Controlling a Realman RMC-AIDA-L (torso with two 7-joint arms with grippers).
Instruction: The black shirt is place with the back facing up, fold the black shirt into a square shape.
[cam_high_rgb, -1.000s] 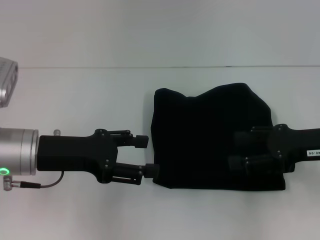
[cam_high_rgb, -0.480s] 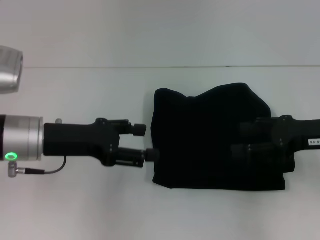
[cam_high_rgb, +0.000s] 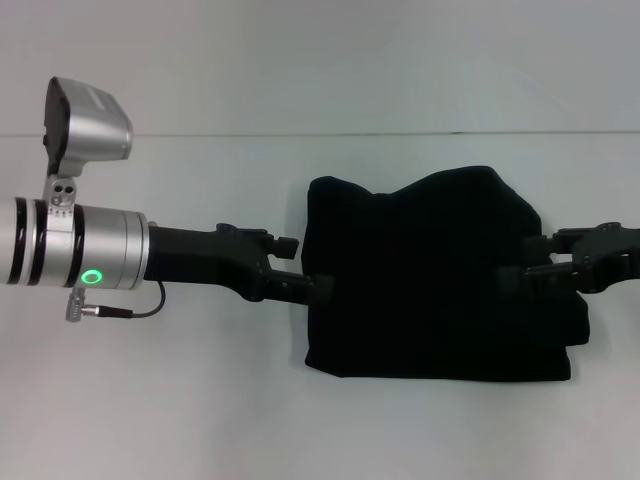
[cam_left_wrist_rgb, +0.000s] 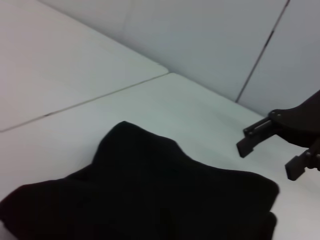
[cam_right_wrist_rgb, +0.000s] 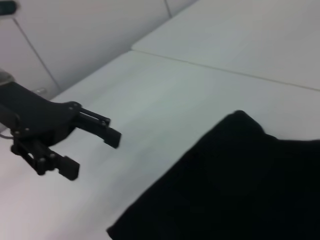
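Note:
The black shirt (cam_high_rgb: 430, 280) lies folded into a rough square right of the table's centre, its upper edge bumpy; it also fills the foreground in the left wrist view (cam_left_wrist_rgb: 150, 195) and the right wrist view (cam_right_wrist_rgb: 240, 185). My left gripper (cam_high_rgb: 305, 268) hovers open at the shirt's left edge, holding nothing, and the right wrist view shows the same left gripper (cam_right_wrist_rgb: 91, 154) with spread fingers. My right gripper (cam_high_rgb: 520, 263) hangs open over the shirt's right edge; in the left wrist view that right gripper (cam_left_wrist_rgb: 268, 160) is apart from the cloth.
The white table (cam_high_rgb: 200, 420) stretches bare to the left of and in front of the shirt. Its back edge (cam_high_rgb: 200, 135) meets another white table section. A cable (cam_high_rgb: 120, 312) hangs under my left wrist.
My left arm has moved down and to the right, its wrist rolling. My right gripper has pulled back to the right, off the shirt's middle. The shirt has not moved.

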